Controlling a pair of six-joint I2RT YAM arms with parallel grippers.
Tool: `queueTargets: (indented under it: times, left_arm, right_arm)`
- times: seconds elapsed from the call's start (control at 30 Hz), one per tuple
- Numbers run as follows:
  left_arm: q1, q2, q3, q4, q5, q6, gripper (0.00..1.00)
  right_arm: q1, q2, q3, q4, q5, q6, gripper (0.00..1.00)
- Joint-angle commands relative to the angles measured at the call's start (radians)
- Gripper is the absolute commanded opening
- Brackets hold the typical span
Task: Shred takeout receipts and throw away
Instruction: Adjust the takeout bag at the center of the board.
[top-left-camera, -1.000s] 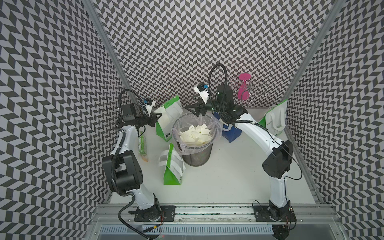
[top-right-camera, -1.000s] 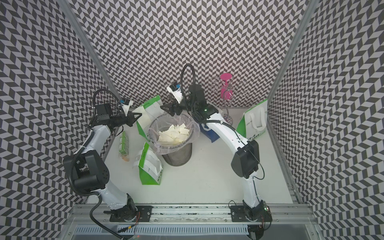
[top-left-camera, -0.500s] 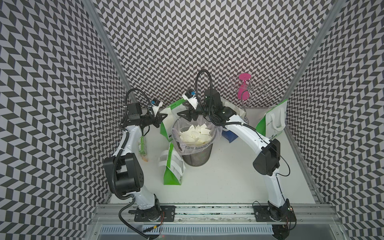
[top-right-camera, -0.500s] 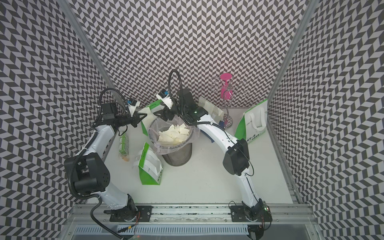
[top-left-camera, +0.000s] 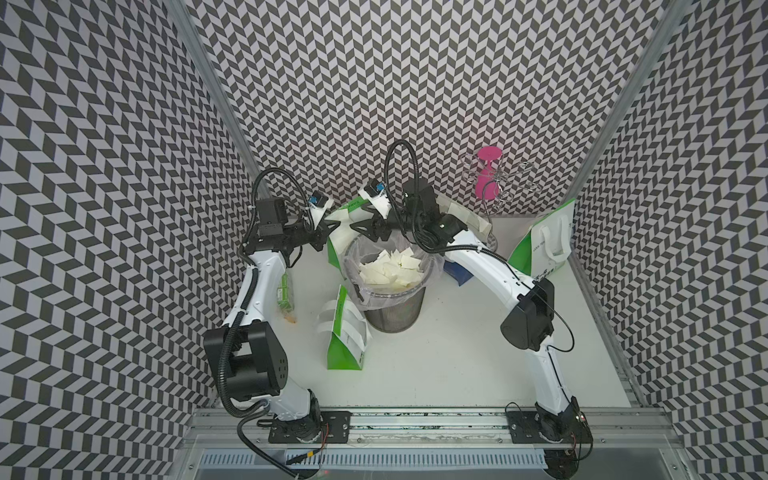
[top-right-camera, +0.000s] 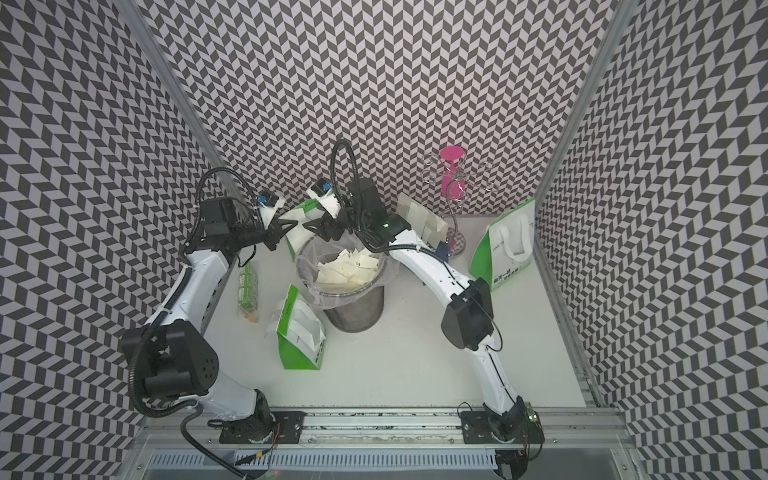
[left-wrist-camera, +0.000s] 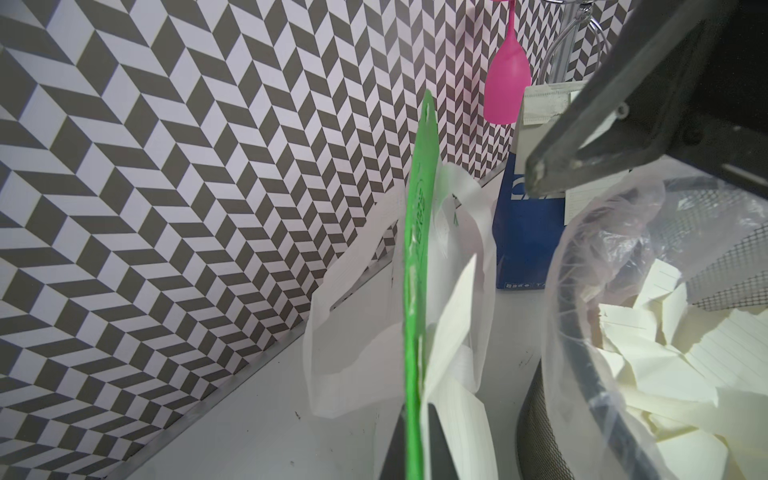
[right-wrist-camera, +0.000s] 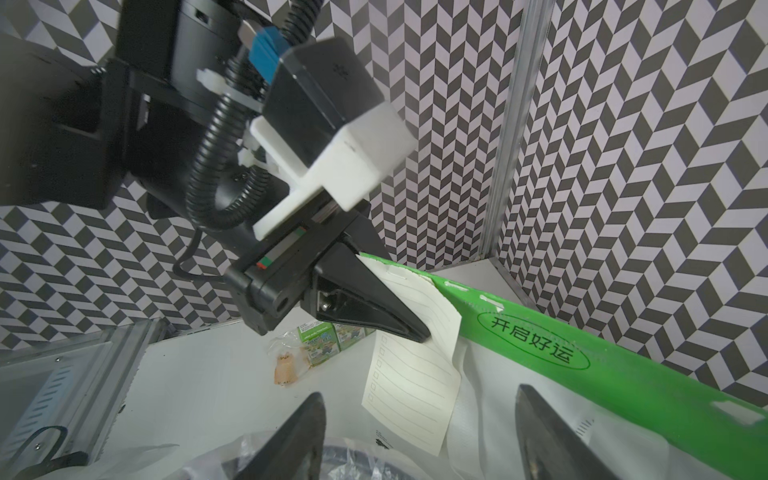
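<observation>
We see black-and-white chevron walls (top-left-camera: 374, 83), green-and-white bags (top-left-camera: 345, 353), a blue bag (left-wrist-camera: 523, 232), a pink glass (top-left-camera: 486, 187), a dark mesh bin (top-left-camera: 395, 311) holding cream scraps (top-left-camera: 390, 270), and a white, grey-lined receipt (right-wrist-camera: 409, 386).

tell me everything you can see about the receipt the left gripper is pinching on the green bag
The receipt is a thin cream-white paper slip printed with faint ruled lines and a column of small boxes down one edge. It looks to be in one piece, bent across its middle. Its upper part lies against the rim of the green bag, where the left gripper is shut on it. The lower half hangs loose over the bag's white side.
</observation>
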Motion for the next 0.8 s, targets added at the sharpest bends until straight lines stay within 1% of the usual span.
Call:
queueTargets:
  times: [0.0, 0.13, 0.37, 0.47, 0.57, 0.77]
  left_arm:
    - [-0.013, -0.035, 0.043, 0.005, 0.016, 0.045, 0.00]
    - [-0.028, -0.038, 0.049, -0.019, 0.020, 0.071, 0.00]
    - [-0.030, -0.043, 0.042, -0.016, 0.013, 0.069, 0.00]
    - [-0.022, -0.043, 0.018, 0.008, 0.001, 0.060, 0.00]
    - [-0.008, -0.037, 0.004, 0.023, 0.001, 0.044, 0.00]
    - [0.027, -0.016, -0.019, 0.033, 0.016, 0.032, 0.00]
  right_arm:
    - [0.006, 0.023, 0.027, 0.078, 0.007, 0.010, 0.69]
    - [0.007, 0.032, 0.028, 0.118, -0.022, 0.037, 0.65]
    - [0.008, 0.064, 0.056, 0.133, -0.043, 0.062, 0.58]
    - [0.008, 0.055, 0.043, 0.137, -0.040, 0.059, 0.58]
    - [0.006, 0.027, 0.006, 0.169, -0.031, 0.060, 0.60]
    - [-0.001, -0.010, -0.001, 0.162, -0.018, 0.049, 0.62]
